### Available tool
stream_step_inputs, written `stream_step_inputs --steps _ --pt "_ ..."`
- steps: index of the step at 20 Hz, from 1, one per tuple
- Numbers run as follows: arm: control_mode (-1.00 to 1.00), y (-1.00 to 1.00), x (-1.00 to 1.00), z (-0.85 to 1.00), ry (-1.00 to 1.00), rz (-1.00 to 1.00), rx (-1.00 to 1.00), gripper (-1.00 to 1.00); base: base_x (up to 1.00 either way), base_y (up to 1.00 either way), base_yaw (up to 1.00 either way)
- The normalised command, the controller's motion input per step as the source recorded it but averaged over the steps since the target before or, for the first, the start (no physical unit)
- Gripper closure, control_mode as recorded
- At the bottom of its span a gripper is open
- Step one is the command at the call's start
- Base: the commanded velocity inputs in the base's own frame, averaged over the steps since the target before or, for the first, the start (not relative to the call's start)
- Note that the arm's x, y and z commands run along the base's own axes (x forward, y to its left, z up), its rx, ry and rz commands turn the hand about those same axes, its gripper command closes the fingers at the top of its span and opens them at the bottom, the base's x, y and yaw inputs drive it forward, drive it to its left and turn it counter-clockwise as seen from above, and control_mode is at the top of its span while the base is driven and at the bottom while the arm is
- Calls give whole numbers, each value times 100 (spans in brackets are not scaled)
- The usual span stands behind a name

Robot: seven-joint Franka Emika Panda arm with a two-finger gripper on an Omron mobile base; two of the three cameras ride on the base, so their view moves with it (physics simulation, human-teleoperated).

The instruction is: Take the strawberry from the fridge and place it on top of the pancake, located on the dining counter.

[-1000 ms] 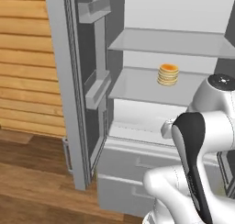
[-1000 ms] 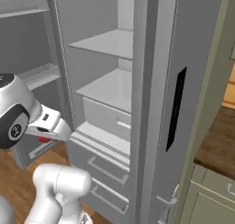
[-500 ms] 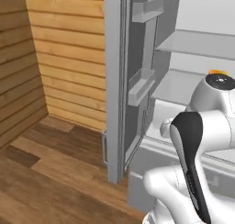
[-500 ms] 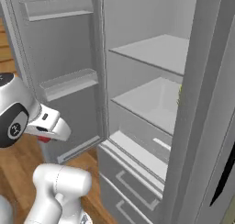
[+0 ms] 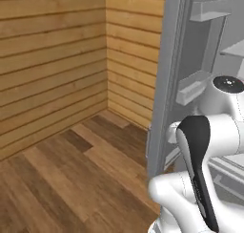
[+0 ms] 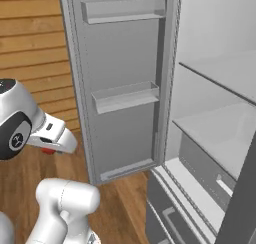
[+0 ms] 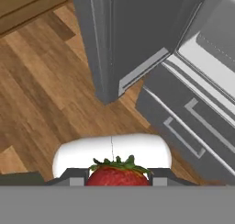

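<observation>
Base swung away from fridge (image 6: 125, 88) (door open), hand (image 7: 118, 179) clamping strawberry (image 7: 118, 175), wood floor (image 5: 71, 179) below

I count one strawberry (image 7: 118, 174) at 6 o'clock before my hand, one fridge (image 6: 200, 113) with one open door (image 6: 120, 83) carrying two door bins, two white shelves at 3 o'clock, and two drawers (image 7: 183, 126) at 4 o'clock

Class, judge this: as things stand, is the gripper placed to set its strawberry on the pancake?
Probably not yet. The gripper holds the strawberry over wooden floor beside the open fridge, with no pancake within reach.
</observation>
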Motion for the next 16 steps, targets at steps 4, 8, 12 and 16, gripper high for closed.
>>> stream_step_inputs --steps 4,8,12,16 --pt "100 0 0 0 0 0 0 100 -76 100 45" --pt "100 0 0 0 0 0 0 100 -50 100 44" --pt "100 0 0 0 0 0 0 100 -10 95 42" --pt "100 0 0 0 0 0 0 100 6 63 43"
